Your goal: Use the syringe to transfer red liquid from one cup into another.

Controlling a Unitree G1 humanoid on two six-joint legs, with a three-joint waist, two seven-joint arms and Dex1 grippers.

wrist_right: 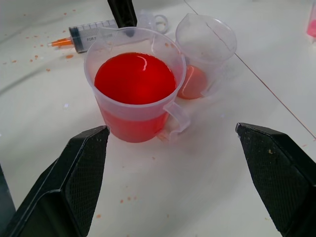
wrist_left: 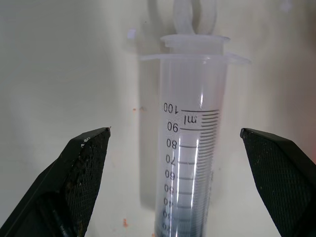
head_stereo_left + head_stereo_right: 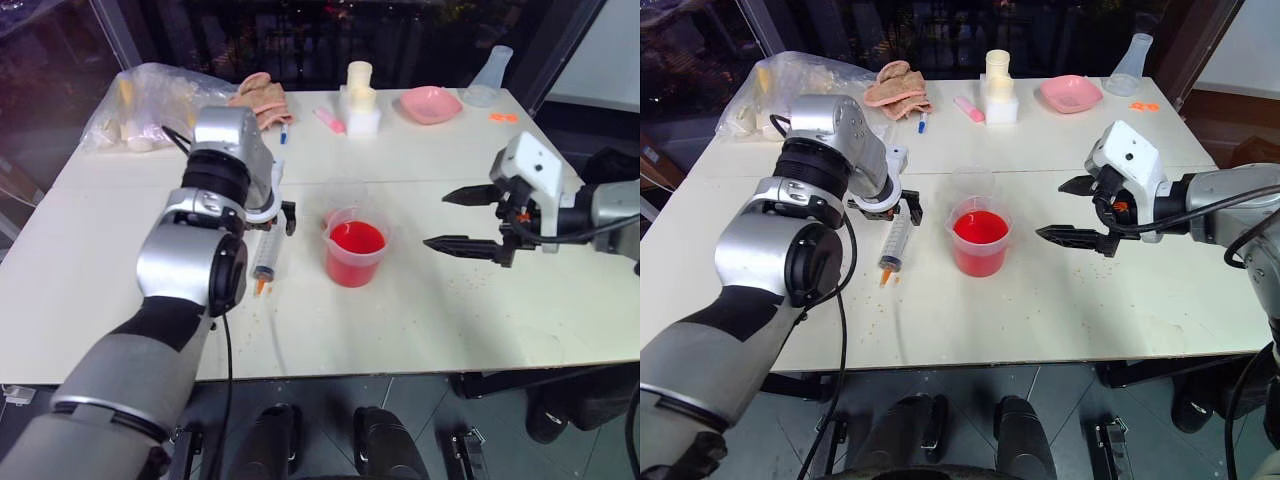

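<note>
we are at the very first step: picking up the big clear plastic syringe with the orange tip. it lies flat on the white table, just beside the small clear plastic beaker full of bright red liquid, on our left side of it. its orange tip points toward us and its ring end points away.

our left gripper hangs right over the syringe, pointing down at it. its two black fingers stand wide apart, one on each side of the barrel, and they do not touch it yet. nothing is held.

our right gripper waits on the other side of the beaker, well apart from it. its fingers are spread wide too, and it holds nothing.

we think the next move is to bring the left gripper lower until the barrel sits between the fingers, then squeeze gently. the barrel is round and smooth, so it may roll or slip away if we push it from one side first.

the syringe looks empty, with black number marks along its side. behind the red beaker stands a second small clear cup with a very little red at its bottom. that may be where the liquid should go. tiny orange specks dot the table near the syringe.
</note>
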